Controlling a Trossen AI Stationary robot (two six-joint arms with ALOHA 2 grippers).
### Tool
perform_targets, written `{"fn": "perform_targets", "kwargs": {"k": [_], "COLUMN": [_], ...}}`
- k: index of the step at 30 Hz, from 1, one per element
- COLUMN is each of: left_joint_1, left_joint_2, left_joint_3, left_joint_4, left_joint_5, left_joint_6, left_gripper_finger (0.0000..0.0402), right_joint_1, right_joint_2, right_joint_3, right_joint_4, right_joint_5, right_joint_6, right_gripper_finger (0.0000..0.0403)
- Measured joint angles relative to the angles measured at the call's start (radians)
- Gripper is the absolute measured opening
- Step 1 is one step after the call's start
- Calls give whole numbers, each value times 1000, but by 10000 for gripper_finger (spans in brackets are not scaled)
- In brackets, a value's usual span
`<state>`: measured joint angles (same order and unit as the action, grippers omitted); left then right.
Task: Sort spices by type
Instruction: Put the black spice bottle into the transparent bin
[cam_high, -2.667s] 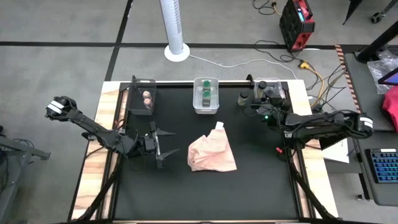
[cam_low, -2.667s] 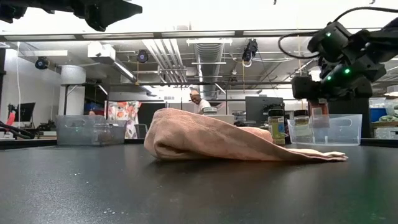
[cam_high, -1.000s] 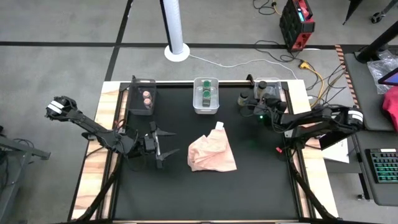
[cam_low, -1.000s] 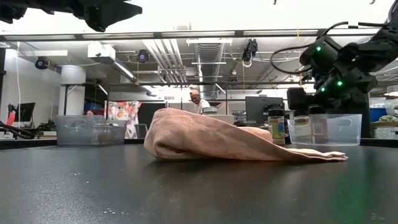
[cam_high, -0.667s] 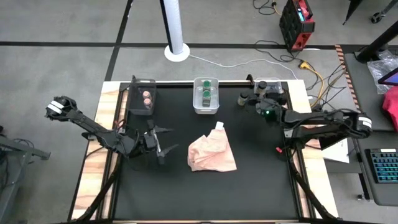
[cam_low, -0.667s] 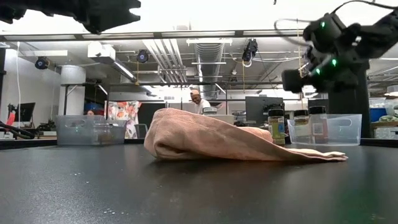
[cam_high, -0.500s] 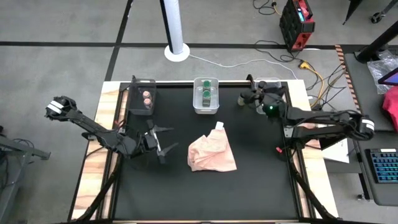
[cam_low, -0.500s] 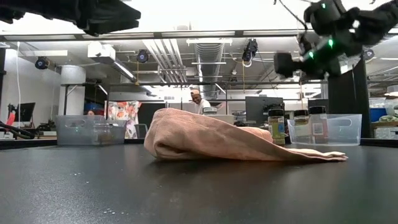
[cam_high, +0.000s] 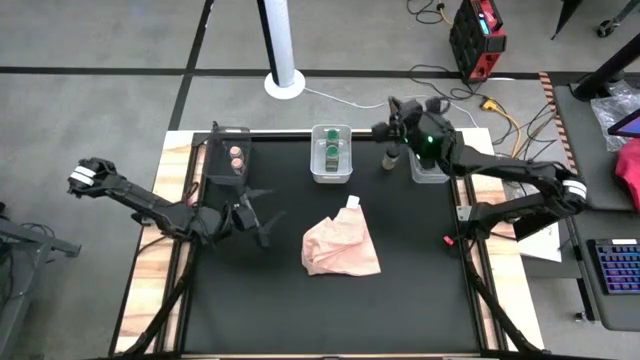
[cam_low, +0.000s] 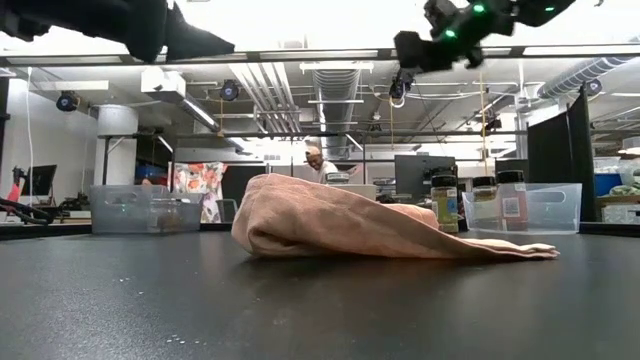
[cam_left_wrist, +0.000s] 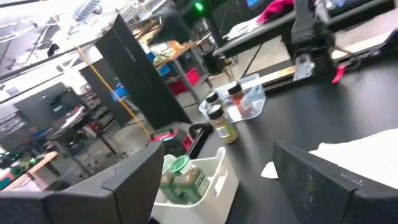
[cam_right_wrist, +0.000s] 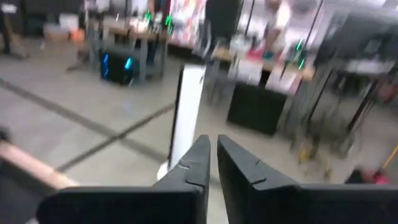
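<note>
From straight above, the black counter (cam_high: 330, 300) carries three rectangular plastic bins along its far edge: one at about eleven o'clock holding the tan-pink-lidded spice jars (cam_high: 236, 158), one at twelve with the green-lidded spice jars (cam_high: 330, 151), and a third bin (cam_high: 432, 168) at one o'clock, partly hidden under the right arm. A lone dark-lidded spice jar (cam_high: 389, 157) stands on the counter between the middle and right bins, and a crumpled pink cloth (cam_high: 340, 245) lies near the middle. The right gripper (cam_high: 383, 128) hangs raised beyond the far edge at roughly one o'clock; the left gripper (cam_high: 262, 227) hovers at nine o'clock beside the cloth. I'd say the loose jar is the next to be sorted, and doing it well means spreading the fingers first, coming straight down over the lid, and gripping the body so it stays upright. From counter level, the right gripper (cam_low: 415, 47) sits high above everything, touching nothing, while the dark-lidded jar (cam_low: 443, 203) stands just beside the right-hand bin (cam_low: 540, 210) with two more jars inside. In the left wrist view that arm's fingers (cam_left_wrist: 134, 177) stand well apart, empty, facing the green-lidded jars (cam_left_wrist: 180, 174). In the right wrist view its fingers (cam_right_wrist: 199, 163) are pressed nearly together on nothing, aimed out at the room.
</note>
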<state>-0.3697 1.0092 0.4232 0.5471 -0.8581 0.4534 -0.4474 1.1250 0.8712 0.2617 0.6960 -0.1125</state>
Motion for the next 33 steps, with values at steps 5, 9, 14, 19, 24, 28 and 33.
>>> {"fn": "perform_targets", "kwargs": {"k": [5, 9, 14, 19, 24, 28, 33], "left_joint_1": [15, 14, 14, 18, 19, 19, 19], "left_joint_2": [-3, -3, -16, -20, -23, -24, -22], "left_joint_3": [0, 0, 0, 0, 7, 7, 7], "left_joint_4": [-40, -94, -211, -291, -297, -305, -304], "left_joint_5": [2, -24, -67, -67, -67, -67, -67], "left_joint_6": [-32, -97, -209, -246, -226, -217, -224], "left_gripper_finger": [284, 284, 284, 284, 284, 284, 284], "right_joint_1": [-56, -98, -102, -128, -246, -279, -281], "right_joint_2": [145, 253, 310, 366, 459, 519, 558], "right_joint_3": [162, 286, 446, 611, 705, 701, 700], "right_joint_4": [63, -33, -386, -811, -1147, -1255, -1346], "right_joint_5": [-54, -101, -103, -165, -454, -637, -617], "right_joint_6": [-95, -67, 59, 232, 280, 247, 221], "right_gripper_finger": [10, 9, 9, 9, 9, 9, 11]}}
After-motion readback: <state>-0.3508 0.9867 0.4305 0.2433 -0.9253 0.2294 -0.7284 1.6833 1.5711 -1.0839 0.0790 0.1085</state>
